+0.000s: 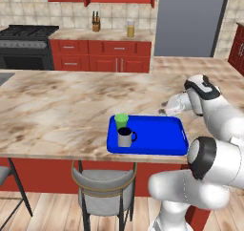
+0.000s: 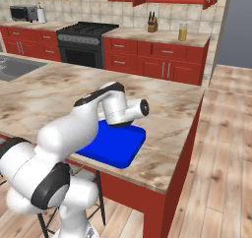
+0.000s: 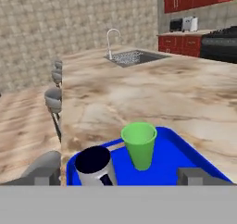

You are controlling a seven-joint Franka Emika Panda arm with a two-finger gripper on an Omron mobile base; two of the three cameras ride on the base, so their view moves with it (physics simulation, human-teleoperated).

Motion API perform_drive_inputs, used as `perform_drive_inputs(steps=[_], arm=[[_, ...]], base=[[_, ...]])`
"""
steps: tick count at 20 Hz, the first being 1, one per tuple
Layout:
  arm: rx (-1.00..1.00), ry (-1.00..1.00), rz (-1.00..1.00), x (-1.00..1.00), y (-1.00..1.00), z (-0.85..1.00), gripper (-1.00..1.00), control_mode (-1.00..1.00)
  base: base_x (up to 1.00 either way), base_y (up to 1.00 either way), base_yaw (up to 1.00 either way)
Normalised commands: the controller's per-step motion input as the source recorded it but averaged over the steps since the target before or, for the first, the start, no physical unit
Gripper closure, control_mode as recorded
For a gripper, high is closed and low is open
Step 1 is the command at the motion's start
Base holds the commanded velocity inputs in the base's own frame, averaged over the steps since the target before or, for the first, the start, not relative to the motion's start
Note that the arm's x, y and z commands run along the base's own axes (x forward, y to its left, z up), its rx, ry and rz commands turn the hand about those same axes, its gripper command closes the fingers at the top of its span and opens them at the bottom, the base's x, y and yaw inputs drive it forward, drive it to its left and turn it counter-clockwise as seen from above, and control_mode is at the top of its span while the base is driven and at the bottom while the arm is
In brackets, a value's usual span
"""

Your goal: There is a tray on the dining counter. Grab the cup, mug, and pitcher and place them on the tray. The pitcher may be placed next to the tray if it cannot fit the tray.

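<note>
- Standing spread wide apart, the fingers (image 3: 118, 174) are released and grasp nothing; their two dark tips rise at the lower corners of the hand view with the tray's contents between and beyond them.
- In the left base view the hand (image 1: 174, 104) hangs over the far right end of the blue tray (image 1: 162, 134), pointing left along the surface.
- The tray lies on the marble surface of the dining counter (image 1: 57, 110), near its front edge, just above a grey-seated stool (image 1: 105, 187).
- The green cup (image 1: 121, 120) stands upright on the left part of the tray, at its far side.
- The grey mug (image 1: 125, 137) stands upright just in front of the cup, close beside it, its dark handle turned to the right in the left base view.
- The right part of the tray is bare blue.
- The pitcher (image 1: 130, 28) with its yellow-orange liquid stands well apart, on the wall counter (image 1: 81, 34) beside the knife block (image 1: 96, 21).
- Between the fingers and the cup and mug lies open tray floor.
- A sink (image 3: 132, 57) with a tap sits further along the surface in the hand view.
</note>
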Motion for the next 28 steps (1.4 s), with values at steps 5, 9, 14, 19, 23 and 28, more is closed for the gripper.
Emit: perform_drive_inputs(steps=[5,9,14,19,23,28], arm=[[-0.11,0.24,-0.43,-0.29,0.00,0.69,-1.00,-1.00],[-0.12,0.22,-0.45,-0.43,0.00,0.52,-1.00,-1.00],[-0.09,0.23,-0.45,-0.55,0.00,0.50,-1.00,-1.00],[-0.06,0.22,-0.45,-0.45,0.00,0.55,-1.00,-1.00],[-0.07,0.10,-0.27,-0.55,0.00,0.34,-1.00,-1.00],[-0.06,0.01,-0.08,-0.90,-0.01,0.22,-1.00,-1.00]], base=[[0.00,0.00,0.00],[0.00,0.00,0.00],[0.00,0.00,0.00],[0.00,0.00,0.00],[0.00,0.00,0.00],[0.00,0.00,0.00]])
